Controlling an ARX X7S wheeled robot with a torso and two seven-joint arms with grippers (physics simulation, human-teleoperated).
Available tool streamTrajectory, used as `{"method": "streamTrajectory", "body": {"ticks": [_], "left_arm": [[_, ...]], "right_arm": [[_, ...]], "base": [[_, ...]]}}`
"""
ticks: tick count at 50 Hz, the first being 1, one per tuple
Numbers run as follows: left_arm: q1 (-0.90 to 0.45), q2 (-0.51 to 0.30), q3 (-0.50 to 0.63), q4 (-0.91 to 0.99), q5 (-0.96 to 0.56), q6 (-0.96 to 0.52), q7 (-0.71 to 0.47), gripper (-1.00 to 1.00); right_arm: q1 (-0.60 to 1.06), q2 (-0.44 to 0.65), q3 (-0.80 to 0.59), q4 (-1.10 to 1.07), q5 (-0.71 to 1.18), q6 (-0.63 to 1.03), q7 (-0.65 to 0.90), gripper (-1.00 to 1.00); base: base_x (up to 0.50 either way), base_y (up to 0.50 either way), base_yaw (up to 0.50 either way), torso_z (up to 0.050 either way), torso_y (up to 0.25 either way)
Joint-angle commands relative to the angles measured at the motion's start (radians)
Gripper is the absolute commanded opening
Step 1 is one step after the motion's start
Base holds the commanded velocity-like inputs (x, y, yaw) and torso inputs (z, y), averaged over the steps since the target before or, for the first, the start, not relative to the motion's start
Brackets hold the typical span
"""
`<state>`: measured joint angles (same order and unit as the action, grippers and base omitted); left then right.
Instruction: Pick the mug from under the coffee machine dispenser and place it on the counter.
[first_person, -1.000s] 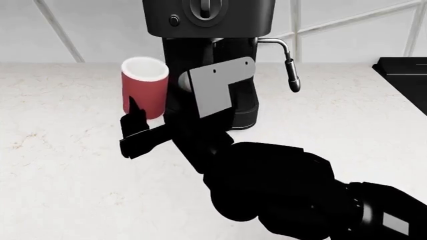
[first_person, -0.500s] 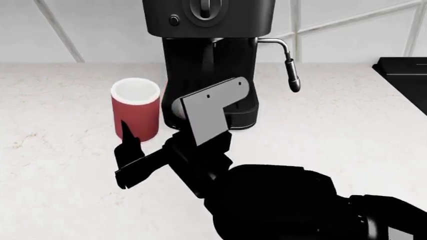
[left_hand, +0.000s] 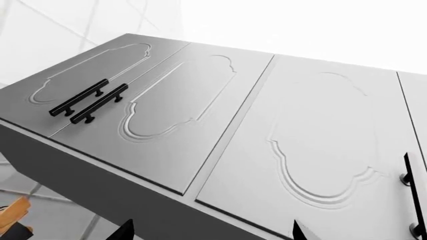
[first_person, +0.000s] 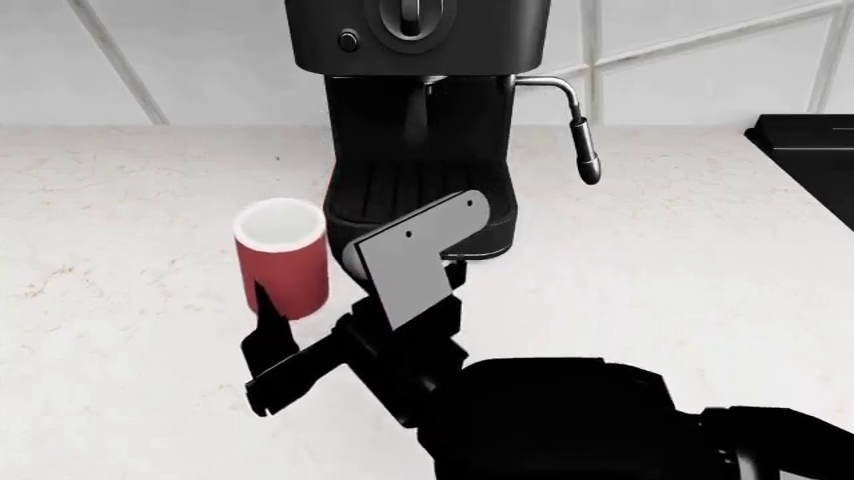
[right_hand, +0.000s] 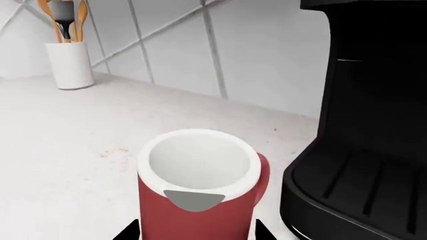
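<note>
The red mug (first_person: 283, 255) with a white interior stands upright over the white counter (first_person: 120, 200), left of and in front of the black coffee machine (first_person: 420, 100), clear of its drip tray. My right gripper (first_person: 284, 305) is shut on the mug, one black finger showing in front of it. In the right wrist view the mug (right_hand: 200, 200) fills the gap between my right gripper's (right_hand: 197, 232) fingertips, with the machine (right_hand: 373, 125) beside it. I cannot tell whether the mug touches the counter. My left gripper (left_hand: 211, 231) is open and empty, facing wall cabinets.
A chrome steam wand (first_person: 583, 150) hangs at the machine's right. The black stovetop (first_person: 807, 150) is at the far right edge. A white utensil holder (right_hand: 70, 65) stands by the tiled wall. Grey cabinet doors (left_hand: 200, 115) with black handles fill the left wrist view.
My right gripper has carried the mug away from the coffee machine, toward the front of the counter. The machine has not moved.
</note>
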<state>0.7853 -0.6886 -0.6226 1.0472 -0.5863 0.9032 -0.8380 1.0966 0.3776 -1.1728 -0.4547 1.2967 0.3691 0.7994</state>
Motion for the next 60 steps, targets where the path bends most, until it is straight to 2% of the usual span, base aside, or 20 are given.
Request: {"method": "streamTrajectory", "body": {"ticks": [1, 60], "left_arm": [[0.0, 0.002, 0.0, 0.0, 0.0, 0.0, 0.001, 1.0], [0.0, 0.017, -0.003, 0.0, -0.007, 0.005, 0.019, 1.0]], "right_arm": [[-0.023, 0.009, -0.012, 0.008, -0.034, 0.01, -0.02, -1.0], [-0.088, 0.009, -0.072, 0.062, -0.09, 0.014, -0.051, -1.0]], "base": [[0.0, 0.0, 0.0, 0.0, 0.0], [0.0, 0.0, 0.0, 0.0, 0.0]]}}
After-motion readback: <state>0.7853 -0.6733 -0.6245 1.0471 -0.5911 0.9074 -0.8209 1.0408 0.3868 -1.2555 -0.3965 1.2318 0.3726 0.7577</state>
